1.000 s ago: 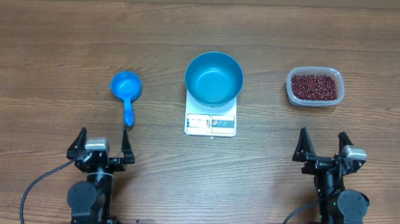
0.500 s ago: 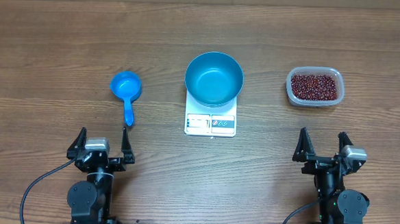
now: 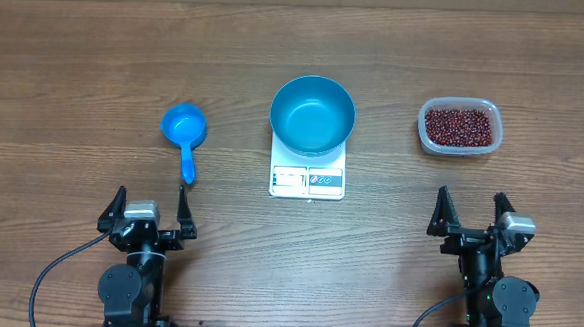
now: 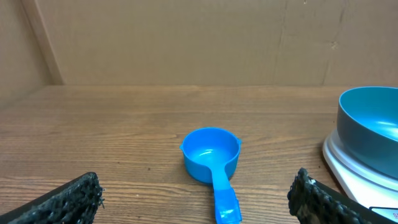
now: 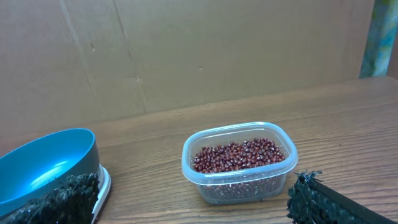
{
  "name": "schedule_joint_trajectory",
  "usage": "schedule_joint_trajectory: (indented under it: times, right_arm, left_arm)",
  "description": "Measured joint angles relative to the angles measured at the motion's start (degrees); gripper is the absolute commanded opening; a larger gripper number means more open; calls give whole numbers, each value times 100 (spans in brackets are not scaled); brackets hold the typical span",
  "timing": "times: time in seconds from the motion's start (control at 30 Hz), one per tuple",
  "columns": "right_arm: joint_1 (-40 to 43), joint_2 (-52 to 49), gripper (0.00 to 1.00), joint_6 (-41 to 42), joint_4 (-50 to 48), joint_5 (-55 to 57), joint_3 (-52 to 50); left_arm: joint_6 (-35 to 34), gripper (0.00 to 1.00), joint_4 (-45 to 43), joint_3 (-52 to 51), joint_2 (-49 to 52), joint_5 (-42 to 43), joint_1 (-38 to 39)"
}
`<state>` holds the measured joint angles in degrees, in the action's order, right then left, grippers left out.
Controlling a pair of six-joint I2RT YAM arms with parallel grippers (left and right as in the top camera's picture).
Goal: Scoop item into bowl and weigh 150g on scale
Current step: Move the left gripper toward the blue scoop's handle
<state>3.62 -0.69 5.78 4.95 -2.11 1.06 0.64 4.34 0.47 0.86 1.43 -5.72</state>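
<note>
My arms (image 3: 125, 287) are mostly black. The left gripper (image 3: 151, 198), left of the scale (image 3: 307, 179), and the right gripper (image 3: 469, 203), right of it, each have a silver-grey block (image 3: 141, 211), rough-textured fingers (image 4: 68, 198) and a trailing black cable (image 3: 54, 271).

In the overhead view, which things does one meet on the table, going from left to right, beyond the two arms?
blue scoop → blue bowl → clear tub with the beans
</note>
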Motion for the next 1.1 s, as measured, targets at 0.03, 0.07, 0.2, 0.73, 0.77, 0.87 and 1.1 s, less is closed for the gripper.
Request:
schedule_joint_trajectory:
  times: [0.03,0.07,0.2,0.73,0.77,0.87,1.1]
  right_arm:
    - [0,0,100,0,0,2,0]
    - [0,0,100,-2,2,-2,0]
    - [0,0,100,-2,2,0,0]
    - [0,0,100,-4,7,2,0]
    - [0,0,100,-2,4,0,0]
    - [0,0,100,-4,4,2,0]
    - [-2,4,100,-4,22,0,0]
  left_arm:
    - [-2,100,0,0,0,0,0]
    - [0,100,0,0,0,0,0]
    - [0,99,0,0,0,0,0]
    - [-170,99,-859,46,-11,243,-4]
    - [-251,99,-848,103,-13,321,-4]
    - [-699,100,-166,748,79,564,-4]
    - [-1025,99,2297,4216,1961,935,-4]
